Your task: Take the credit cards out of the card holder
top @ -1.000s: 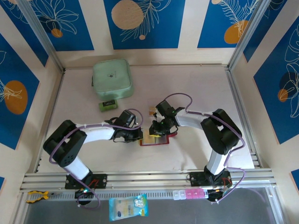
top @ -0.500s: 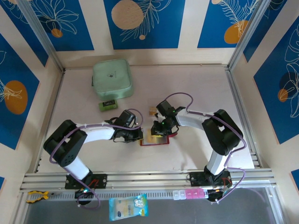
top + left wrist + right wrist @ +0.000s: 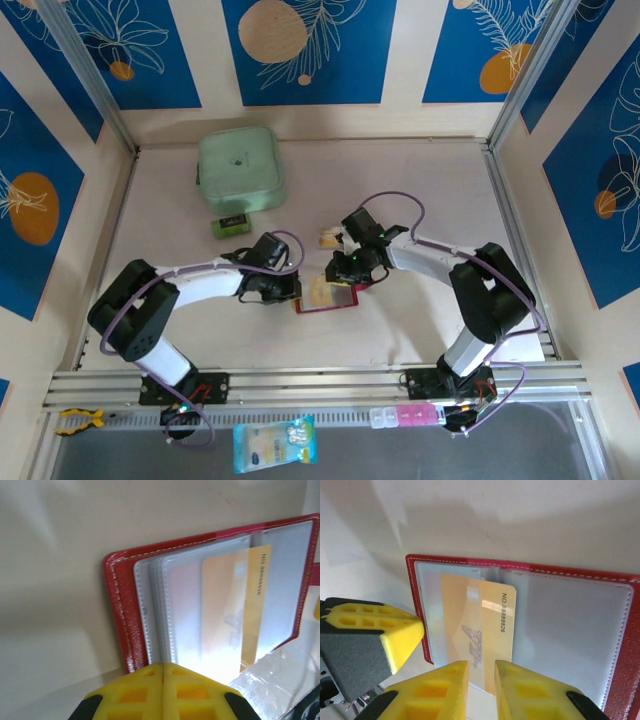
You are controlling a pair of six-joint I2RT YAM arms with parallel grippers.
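Step in hand: withdrawal of a card from the open card holder, which lies flat near the middle of the table.

The left gripper is clenched, its tips at the holder's 9 o'clock edge. Judged to be pinning the holder down.

The right gripper stands at the holder's 1 o'clock. Its jaws are narrowly parted over the end of the gold card. They do not grasp it.

The gold card sits partly out of its clear sleeve. One loose card lies at 12 o'clock of the holder, just apart.

Next move calls for a firm hold on the card end and a straight pull along the sleeve, with the holder kept pinned.
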